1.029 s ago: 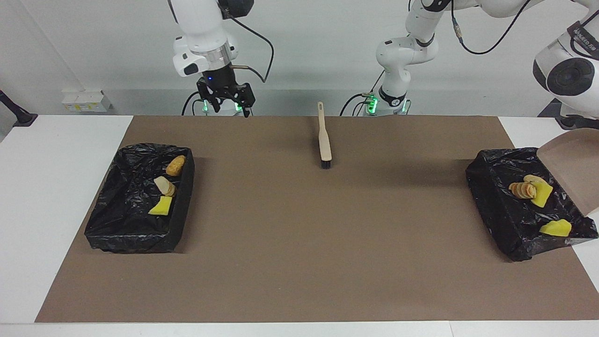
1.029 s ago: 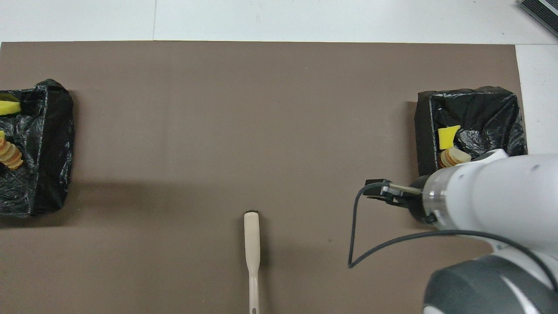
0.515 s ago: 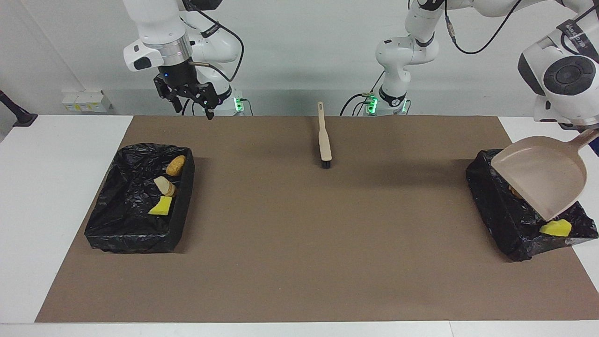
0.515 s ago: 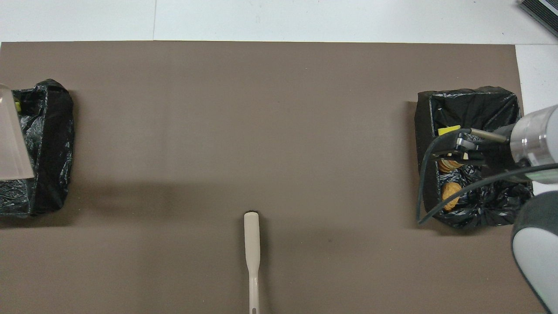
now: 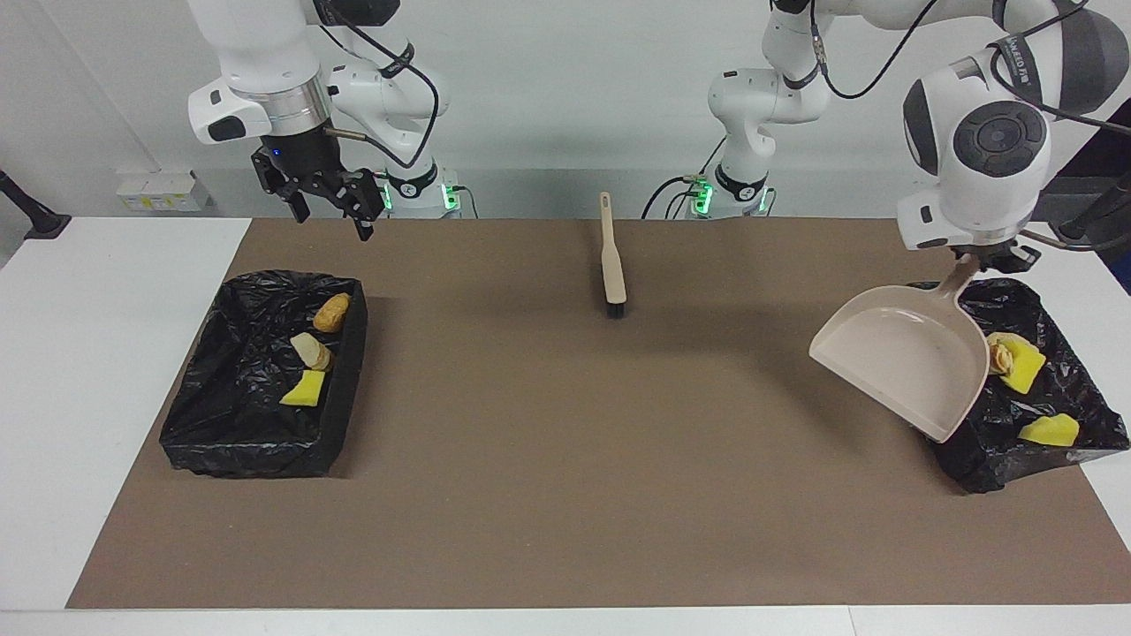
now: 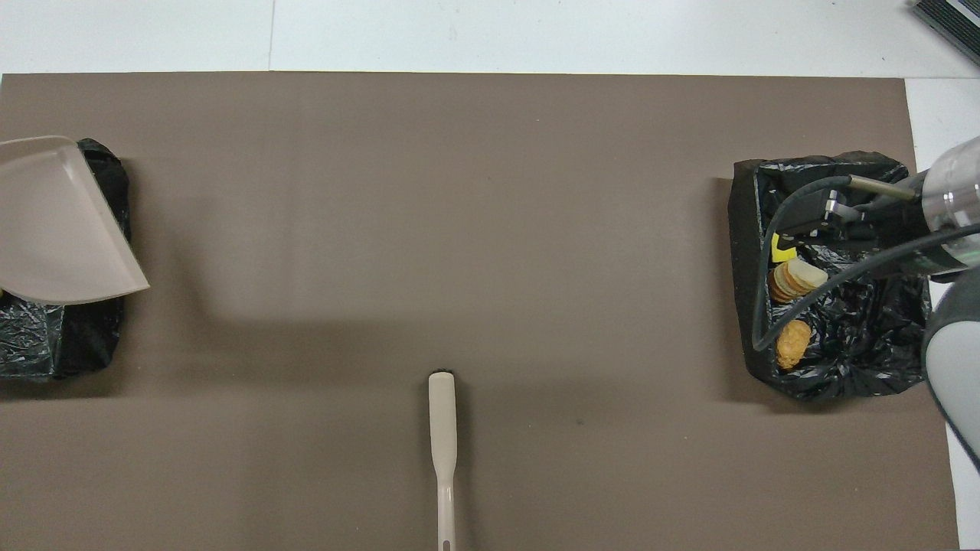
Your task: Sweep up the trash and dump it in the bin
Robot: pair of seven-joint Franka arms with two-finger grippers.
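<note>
Readable text: almost none.
Only lettering was a short white print on the dark band of the left arm's upper joint, facing view; too small and curved to read w/ certainty. No labels, nos. or signs legible on the bins, brush, dustpan, worktop or wall box in either view.

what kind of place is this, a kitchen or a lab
Most likely a robotics lab: two white arms stand at a white table with a brown mat, the left gripper holds a dustpan, and plain grey walls.
</note>
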